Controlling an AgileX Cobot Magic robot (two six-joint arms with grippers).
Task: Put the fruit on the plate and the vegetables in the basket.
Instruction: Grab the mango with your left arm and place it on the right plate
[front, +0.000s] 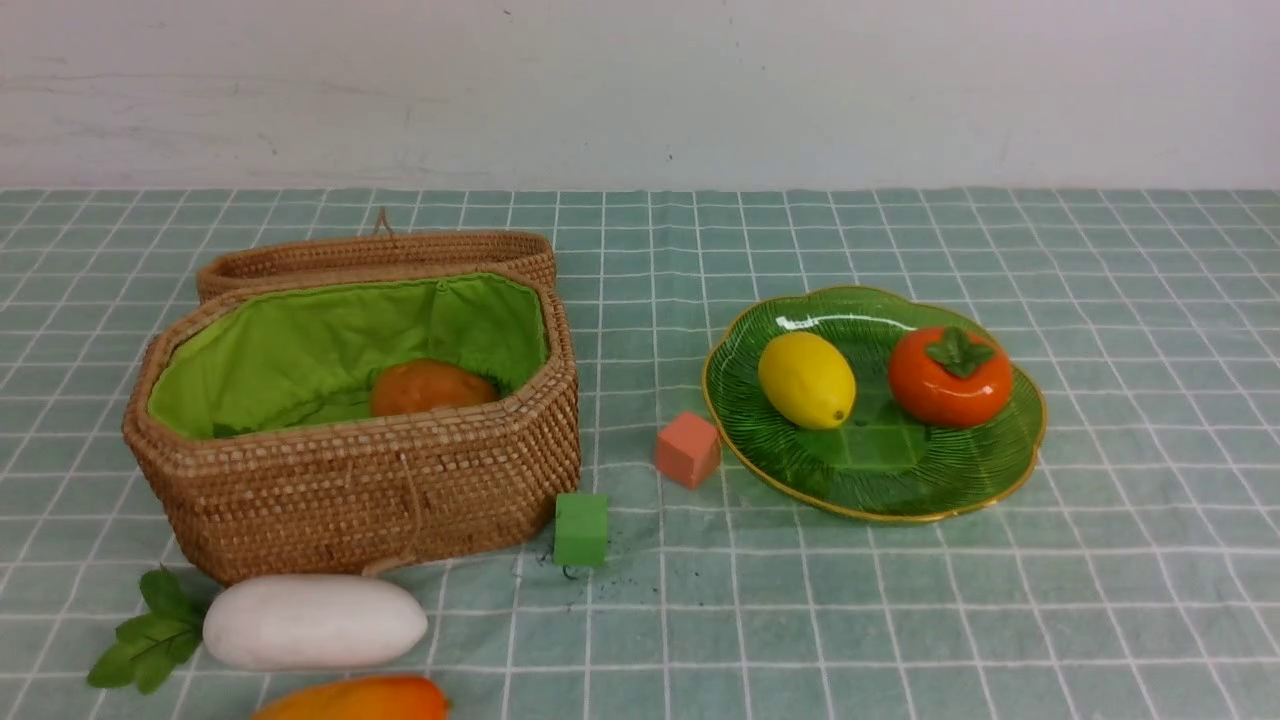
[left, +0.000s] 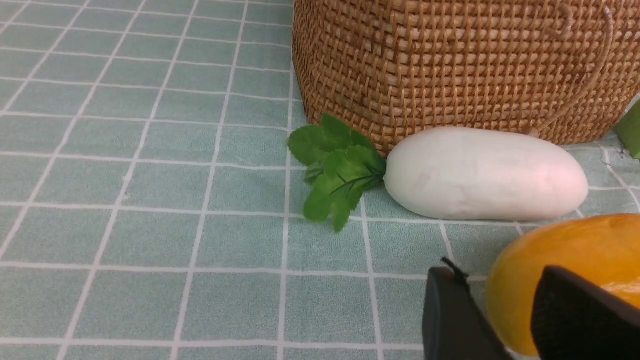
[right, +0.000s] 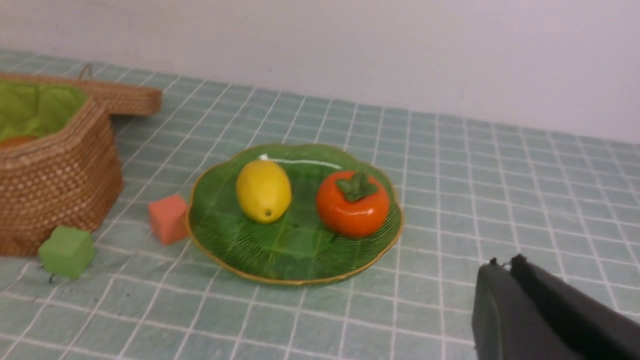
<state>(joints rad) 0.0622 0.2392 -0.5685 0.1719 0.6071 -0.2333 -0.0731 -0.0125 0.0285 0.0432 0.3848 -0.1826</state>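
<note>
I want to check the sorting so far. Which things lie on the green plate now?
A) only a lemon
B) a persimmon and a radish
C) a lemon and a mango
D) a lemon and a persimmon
D: the lemon and the persimmon sit side by side on the plate, while the mango lies off it, beside the radish.

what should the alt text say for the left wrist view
The left tool is near an orange-yellow mango close to the camera. Beyond it, a white radish with green leaves lies on a checked green tablecloth beside a woven basket.
</note>
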